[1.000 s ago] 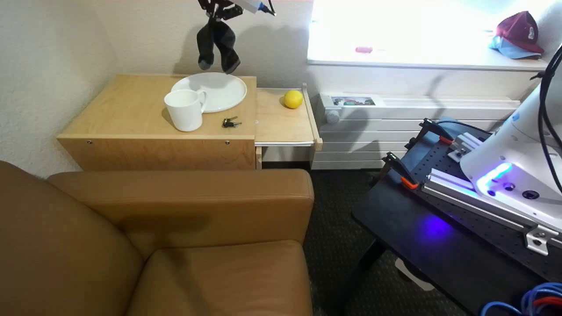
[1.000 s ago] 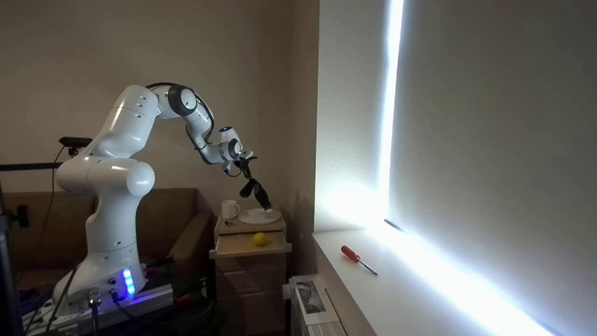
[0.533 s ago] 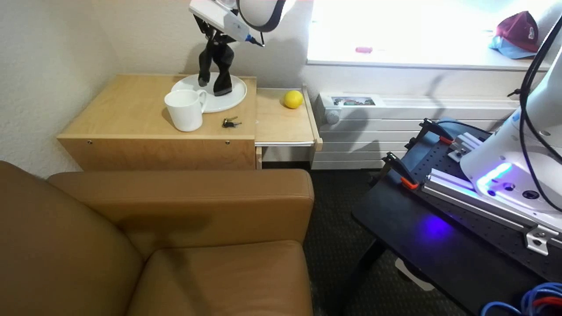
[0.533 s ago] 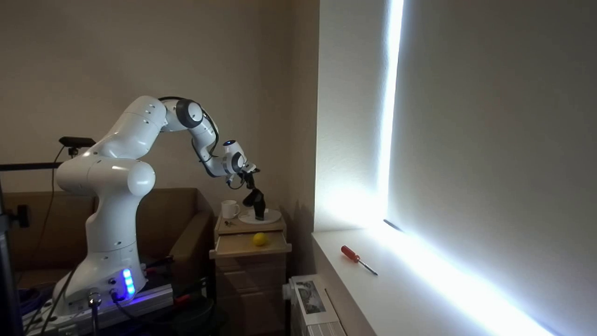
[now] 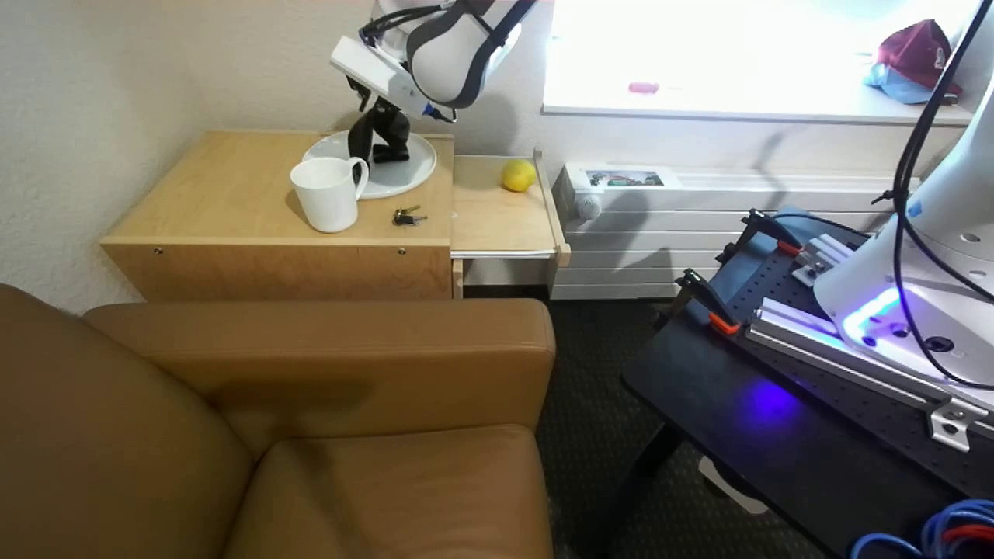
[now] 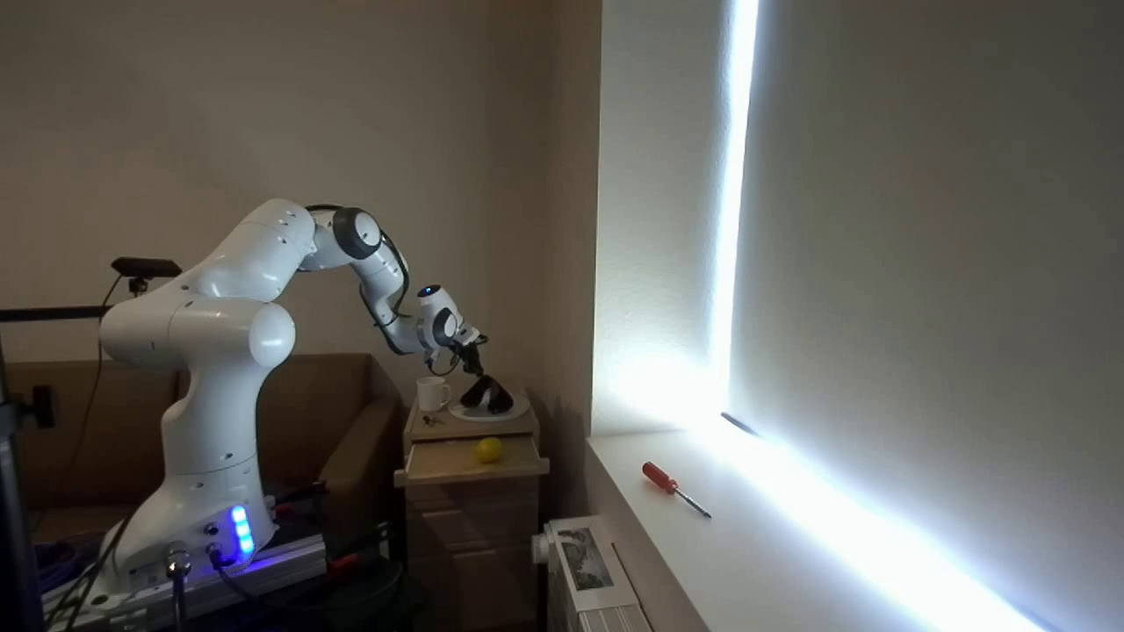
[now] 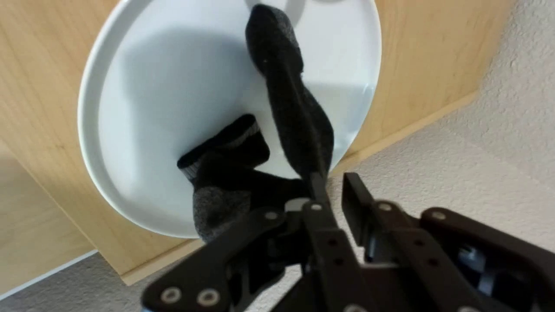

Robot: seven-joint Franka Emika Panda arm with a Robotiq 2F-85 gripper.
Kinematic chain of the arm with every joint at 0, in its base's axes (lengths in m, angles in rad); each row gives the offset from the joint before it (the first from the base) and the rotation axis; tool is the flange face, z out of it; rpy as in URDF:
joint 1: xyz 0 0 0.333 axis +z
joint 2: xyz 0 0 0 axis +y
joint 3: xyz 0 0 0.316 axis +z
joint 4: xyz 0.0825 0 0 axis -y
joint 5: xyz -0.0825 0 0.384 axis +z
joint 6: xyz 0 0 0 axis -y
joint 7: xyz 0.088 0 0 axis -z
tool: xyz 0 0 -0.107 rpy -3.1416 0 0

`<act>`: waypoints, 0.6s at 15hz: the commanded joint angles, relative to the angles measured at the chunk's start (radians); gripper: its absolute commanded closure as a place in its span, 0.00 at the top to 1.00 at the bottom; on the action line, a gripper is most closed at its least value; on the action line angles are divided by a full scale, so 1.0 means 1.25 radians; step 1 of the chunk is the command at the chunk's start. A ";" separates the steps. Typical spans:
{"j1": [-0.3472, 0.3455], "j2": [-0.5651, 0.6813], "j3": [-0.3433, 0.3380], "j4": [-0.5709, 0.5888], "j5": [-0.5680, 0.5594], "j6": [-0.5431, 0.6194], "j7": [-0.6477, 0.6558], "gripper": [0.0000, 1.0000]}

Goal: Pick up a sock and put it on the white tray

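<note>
The black sock point(image 5: 397, 132) is bunched and bent on the round white tray point(image 5: 408, 180), and its lower parts rest on the dish. It shows as a dark heap in an exterior view point(image 6: 488, 397) and as two bent lengths in the wrist view point(image 7: 290, 95). The tray also shows in the wrist view point(image 7: 90, 99). My gripper point(image 7: 334, 178) is just above the tray's edge with its fingers parted; wall shows through the gap. The sock's upper end lies against or behind the left finger's tip; whether it clings there I cannot tell.
A white mug point(image 5: 326, 200) stands at the tray's edge, with keys point(image 5: 408, 217) in front. A lemon point(image 5: 518, 175) lies in the open drawer point(image 5: 497, 221). The wall is close behind the cabinet point(image 5: 233, 202). A sofa point(image 5: 326, 357) stands beside it.
The arm has come down toward the tray. The sock hung from the gripper above the tray; now its lower parts have folded onto it.
</note>
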 commanded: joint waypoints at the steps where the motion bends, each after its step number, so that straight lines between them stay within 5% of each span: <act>1: 0.009 0.021 -0.003 0.024 0.045 -0.010 -0.013 0.49; 8: -0.019 -0.132 0.054 -0.049 0.061 -0.061 -0.072 0.99; 9: -0.025 -0.184 0.068 -0.079 0.057 -0.054 -0.091 1.00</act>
